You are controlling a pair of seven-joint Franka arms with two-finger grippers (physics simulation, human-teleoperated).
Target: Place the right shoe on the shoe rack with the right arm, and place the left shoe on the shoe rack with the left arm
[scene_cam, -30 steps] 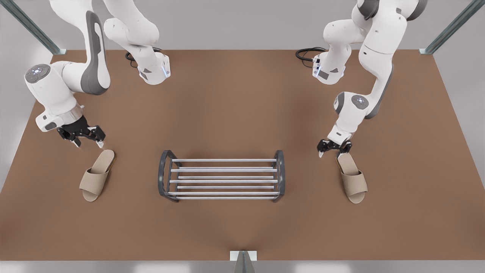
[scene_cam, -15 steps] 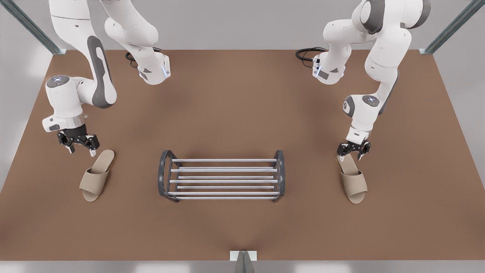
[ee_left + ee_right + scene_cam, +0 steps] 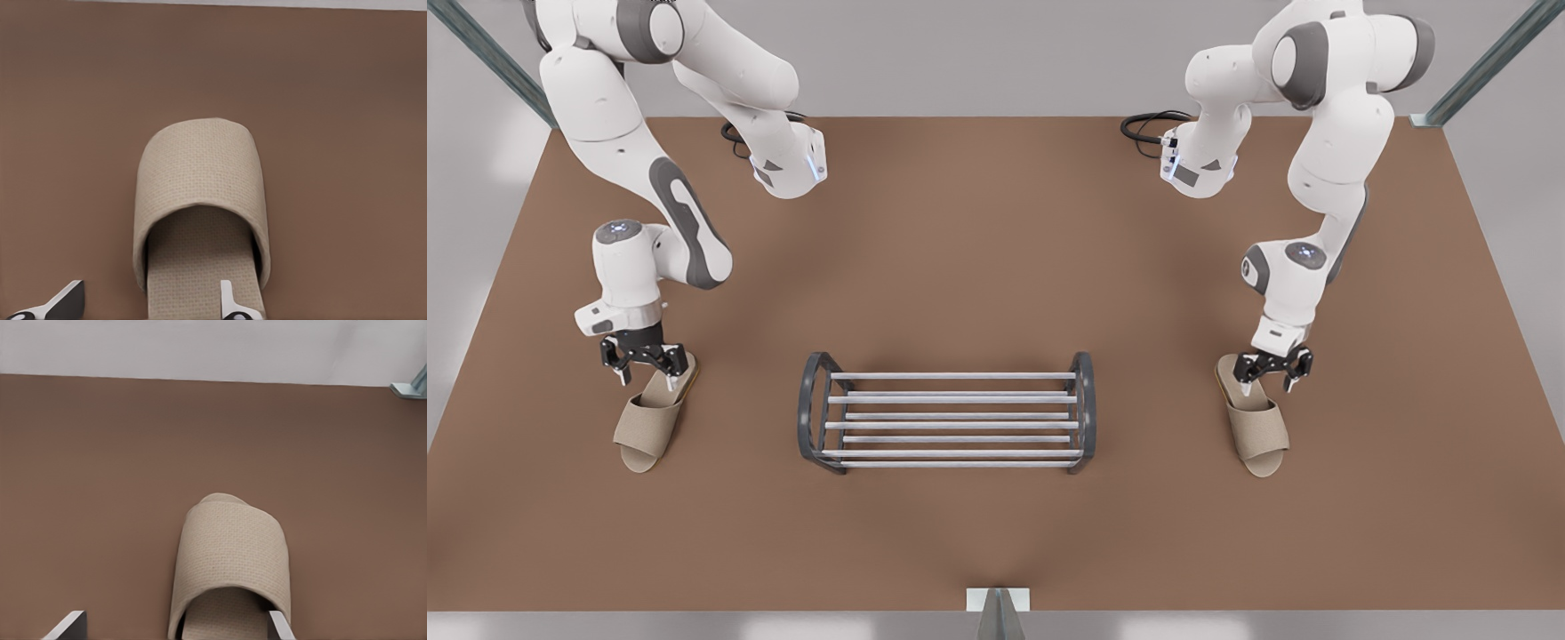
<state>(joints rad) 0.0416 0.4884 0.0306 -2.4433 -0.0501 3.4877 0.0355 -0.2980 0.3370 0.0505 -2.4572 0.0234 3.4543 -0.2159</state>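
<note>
2 shoes: left shoe (image 3: 200,167), right shoe (image 3: 230,547) | 1 shoe rack (image 3: 811,418) | left hand (image 3: 150,285), right hand (image 3: 175,615): both spread

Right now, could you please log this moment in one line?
left tool open at left slipper heel | right tool open at right slipper heel | both off shoe rack

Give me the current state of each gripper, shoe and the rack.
left gripper: open, low over the left shoe's heel, one finger above the insole.
right gripper: open, above the right shoe's heel.
left shoe: flat on the table, not gripped.
right shoe: flat on the table, not gripped.
shoe rack: upright, neither shoe on it.
</note>
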